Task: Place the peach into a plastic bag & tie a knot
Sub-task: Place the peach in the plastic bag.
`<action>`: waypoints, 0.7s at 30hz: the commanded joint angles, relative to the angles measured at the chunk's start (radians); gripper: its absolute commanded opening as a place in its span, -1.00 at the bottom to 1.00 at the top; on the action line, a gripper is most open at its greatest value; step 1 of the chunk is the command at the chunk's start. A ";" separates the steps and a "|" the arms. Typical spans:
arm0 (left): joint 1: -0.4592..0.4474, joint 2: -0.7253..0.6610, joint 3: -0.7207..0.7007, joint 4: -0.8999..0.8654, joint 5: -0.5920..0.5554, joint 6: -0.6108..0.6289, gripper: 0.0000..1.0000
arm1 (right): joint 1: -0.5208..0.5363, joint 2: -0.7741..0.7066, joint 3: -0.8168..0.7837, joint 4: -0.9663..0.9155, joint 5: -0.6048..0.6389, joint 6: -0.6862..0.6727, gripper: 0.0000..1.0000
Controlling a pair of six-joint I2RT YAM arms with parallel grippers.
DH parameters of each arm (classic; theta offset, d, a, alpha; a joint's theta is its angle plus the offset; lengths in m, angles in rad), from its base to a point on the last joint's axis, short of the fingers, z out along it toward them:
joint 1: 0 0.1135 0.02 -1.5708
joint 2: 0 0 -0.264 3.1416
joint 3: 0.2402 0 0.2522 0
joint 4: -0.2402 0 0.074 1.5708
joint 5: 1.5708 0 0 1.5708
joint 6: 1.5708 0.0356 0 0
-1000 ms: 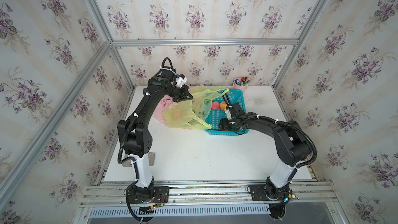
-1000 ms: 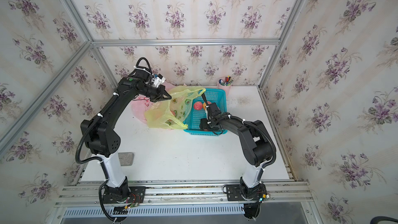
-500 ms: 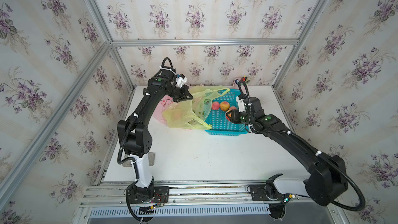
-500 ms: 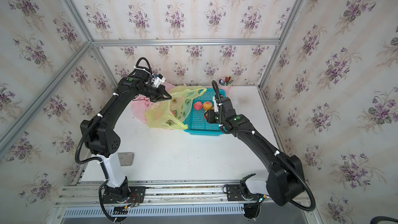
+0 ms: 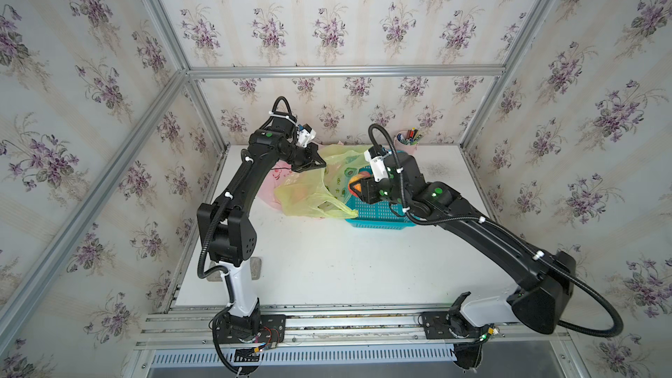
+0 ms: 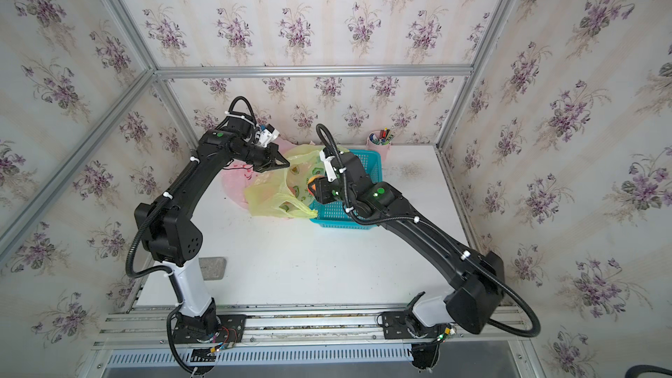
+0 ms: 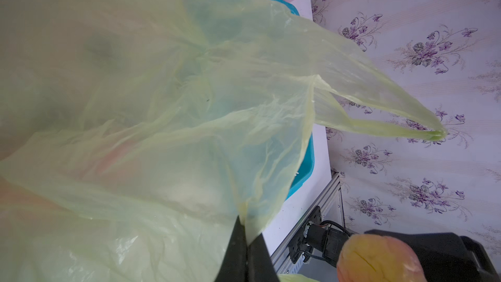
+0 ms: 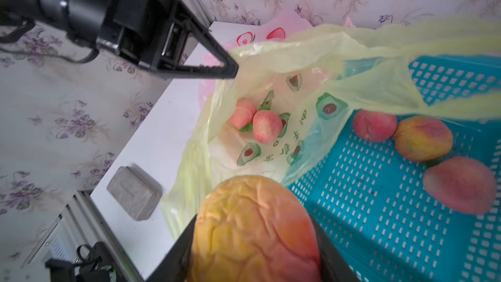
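- Crowded back corner here: a blue basket (image 5: 378, 220) sits on the white table (image 5: 345, 270), and a pink pen cup (image 5: 408, 140) stands against the back wall behind it.
- Three more peaches (image 8: 423, 138) lie loose in the basket, close together on its floor.
- The yellow plastic bag (image 5: 309, 196) slumps just beside the basket, and one side of its mouth drapes over the basket's near wall.
- Two peaches (image 8: 267, 126) are down inside the bag, touching each other.
- A pink bag (image 5: 271, 180) lies crumpled behind the yellow one, partly hidden by it.
- A grey block (image 8: 134, 192) rests on the table near the left arm's base, well apart from the action.
- The left arm reaches across from its side. The left gripper (image 8: 233, 70) has its tips pressed together on the bag's rim, lifting that edge so the mouth gapes.
- The right arm stretches forward over the basket, elbow low, wrist angled towards the bag.
- The right gripper (image 8: 254, 250) has its jaws clamped on either side of the peach (image 8: 254, 212), an orange-yellow one with wrinkled skin.
- That peach hangs in the air at the basket's edge, just beside the open mouth of the bag and not inside it.
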 commanded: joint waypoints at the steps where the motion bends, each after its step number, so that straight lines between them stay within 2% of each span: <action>1: -0.001 -0.009 -0.003 0.005 0.003 -0.001 -1.00 | -0.011 0.131 0.112 0.026 0.017 -0.015 -0.18; 5: 0.000 -0.011 -0.006 0.005 -0.003 -0.003 -1.00 | -0.038 0.311 0.251 0.015 -0.047 -0.018 -0.03; 9: 0.002 -0.002 -0.003 0.012 -0.003 -0.008 -1.00 | -0.053 0.466 0.390 -0.031 -0.170 -0.040 0.67; 11: 0.002 0.005 0.003 0.016 -0.001 -0.010 -1.00 | -0.053 0.462 0.383 -0.006 -0.208 -0.045 0.87; 16: 0.004 0.021 0.009 0.021 0.002 -0.010 -1.00 | -0.053 0.308 0.264 0.020 -0.194 -0.068 0.91; 21: 0.005 0.028 0.006 0.022 0.005 -0.008 -1.00 | -0.053 0.070 0.062 -0.003 -0.194 -0.126 0.74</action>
